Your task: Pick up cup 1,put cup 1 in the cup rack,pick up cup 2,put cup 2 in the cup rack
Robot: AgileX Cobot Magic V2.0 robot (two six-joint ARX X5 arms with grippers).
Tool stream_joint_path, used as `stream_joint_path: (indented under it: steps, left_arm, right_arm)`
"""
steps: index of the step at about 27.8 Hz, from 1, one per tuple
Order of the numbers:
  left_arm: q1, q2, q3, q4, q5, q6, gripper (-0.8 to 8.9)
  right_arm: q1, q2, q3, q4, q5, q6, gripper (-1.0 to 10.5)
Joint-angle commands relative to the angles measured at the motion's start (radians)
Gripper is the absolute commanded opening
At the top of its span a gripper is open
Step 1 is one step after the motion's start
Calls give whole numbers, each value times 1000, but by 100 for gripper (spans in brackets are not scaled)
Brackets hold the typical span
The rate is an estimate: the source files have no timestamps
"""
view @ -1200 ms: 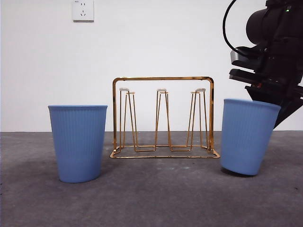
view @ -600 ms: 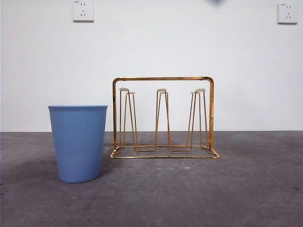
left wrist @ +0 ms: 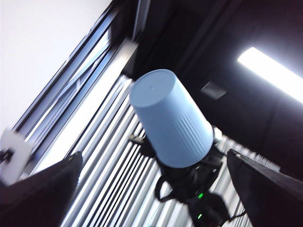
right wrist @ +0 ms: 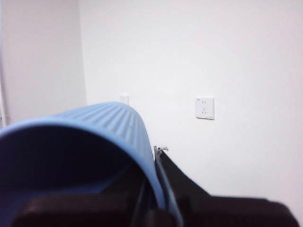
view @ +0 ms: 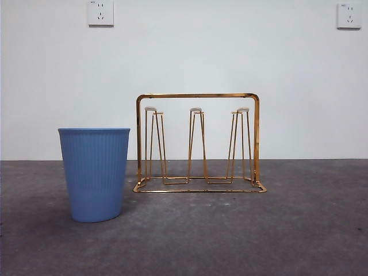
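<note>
One ribbed blue cup (view: 95,172) stands upright on the table, left of the gold wire cup rack (view: 197,96), whose prongs are all bare. A second blue cup (left wrist: 170,118) hangs high in the air, bottom up in the left wrist view, and is out of the front view. My right gripper (right wrist: 152,189) is shut on its rim (right wrist: 109,118), with one jaw inside and one outside. The same gripper (left wrist: 189,189) shows as a dark shape under that cup. My left gripper (left wrist: 154,156) is raised and open, holding nothing and pointing toward the ceiling.
The grey table (view: 259,230) stretches right of the rack. Two wall sockets (view: 100,12) (view: 349,15) sit high on the white wall behind.
The right gripper has lifted the blue cup from the table right of the rack, up and out of the front view. The left cup and the rack have not moved.
</note>
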Motion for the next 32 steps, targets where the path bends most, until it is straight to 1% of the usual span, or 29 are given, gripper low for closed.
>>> stream_joint_path:
  steps: [1, 3, 5, 9, 12, 15, 19, 25, 27, 32]
  left_arm:
    - [-21, 35, 4, 86, -40, -20, 690]
    - [-36, 61, 4, 143, -79, -20, 690]
    - [-45, 80, 6, 180, -113, -19, 690]
    - [-55, 122, 34, 197, -135, -19, 690]
    - [-63, 152, 79, 200, -137, -18, 690]
    - [-77, 171, 116, 208, -140, -13, 690]
    - [-85, 175, 137, 206, -144, 8, 690]
    - [-85, 175, 137, 208, -149, 19, 690]
    - [-85, 175, 137, 208, -166, 32, 690]
    - [-85, 175, 137, 209, -167, 43, 690]
  right_arm:
    - [2, 17, -7, 31, -5, 66, -15]
    - [14, 33, -7, 45, -10, 85, -15]
    - [39, 47, -7, 57, -13, 88, -15]
    - [125, 84, -8, 105, -10, 87, -16]
    - [201, 118, -7, 127, 39, 77, -15]
    - [263, 148, -8, 138, 66, 54, -15]
    - [325, 181, -7, 195, 112, 42, -15]
    - [383, 218, -7, 232, 172, 41, -15]
    - [397, 234, -8, 238, 173, 38, -15]
    - [416, 269, -7, 254, 173, 34, -15]
